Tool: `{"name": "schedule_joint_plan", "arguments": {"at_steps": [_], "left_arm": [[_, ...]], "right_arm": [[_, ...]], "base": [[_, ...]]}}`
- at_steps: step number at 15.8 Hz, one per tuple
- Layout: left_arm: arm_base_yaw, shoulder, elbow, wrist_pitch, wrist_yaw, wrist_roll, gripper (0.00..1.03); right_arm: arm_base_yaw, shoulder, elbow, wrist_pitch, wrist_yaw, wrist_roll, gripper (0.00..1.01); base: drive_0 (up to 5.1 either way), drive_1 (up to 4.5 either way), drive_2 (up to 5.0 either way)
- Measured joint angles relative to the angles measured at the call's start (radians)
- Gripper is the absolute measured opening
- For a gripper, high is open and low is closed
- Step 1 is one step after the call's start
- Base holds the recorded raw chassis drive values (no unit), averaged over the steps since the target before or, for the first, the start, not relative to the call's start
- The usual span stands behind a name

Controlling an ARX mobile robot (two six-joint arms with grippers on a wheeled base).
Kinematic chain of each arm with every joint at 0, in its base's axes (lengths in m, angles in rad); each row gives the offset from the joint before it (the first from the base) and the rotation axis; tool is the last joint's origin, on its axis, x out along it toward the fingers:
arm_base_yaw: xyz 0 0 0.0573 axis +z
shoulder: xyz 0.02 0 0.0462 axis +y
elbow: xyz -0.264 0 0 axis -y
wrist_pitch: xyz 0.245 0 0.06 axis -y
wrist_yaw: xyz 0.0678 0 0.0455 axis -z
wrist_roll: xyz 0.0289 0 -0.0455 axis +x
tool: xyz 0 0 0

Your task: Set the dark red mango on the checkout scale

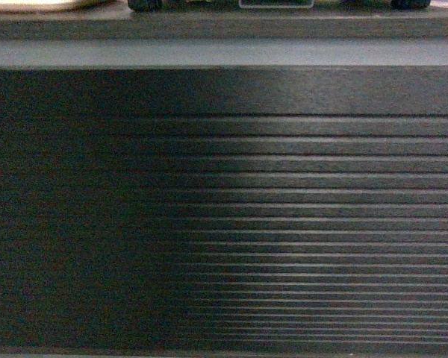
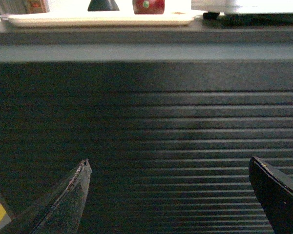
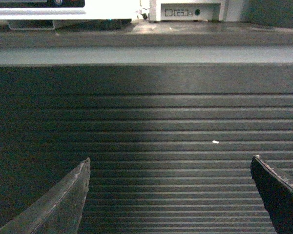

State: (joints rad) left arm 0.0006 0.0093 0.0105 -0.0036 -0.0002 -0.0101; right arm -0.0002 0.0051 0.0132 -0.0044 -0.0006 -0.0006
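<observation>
While the ribbed dark front of the checkout [image 1: 284, 224] fills every view, the dark red mango [image 2: 148, 6] is seen up on the surface, resting on a beige tray [image 2: 102, 19]. Just right of that tray the scale [image 2: 244, 6] is glimpsed. Both the left claw [image 2: 168, 195] and right claw [image 3: 168, 195] are held wide apart, nothing gripped.

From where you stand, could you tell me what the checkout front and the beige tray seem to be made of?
The checkout front looks like matte dark moulded plastic or laminate; its even horizontal ribs catch only dull highlights. The beige tray looks like smooth plastic, with a thin rounded rim, though glare washes it out.
</observation>
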Motion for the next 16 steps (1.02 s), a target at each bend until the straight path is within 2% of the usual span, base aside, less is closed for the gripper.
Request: {"name": "schedule_joint_plan", "arguments": {"at_steps": [16], "left_arm": [[0.0,0.0,0.0,0.006,-0.001,0.0,0.98]], "right_arm": [[0.0,0.0,0.0,0.01,0.0,0.0,0.98]], "base": [[0.0,0.0,0.0]]}}
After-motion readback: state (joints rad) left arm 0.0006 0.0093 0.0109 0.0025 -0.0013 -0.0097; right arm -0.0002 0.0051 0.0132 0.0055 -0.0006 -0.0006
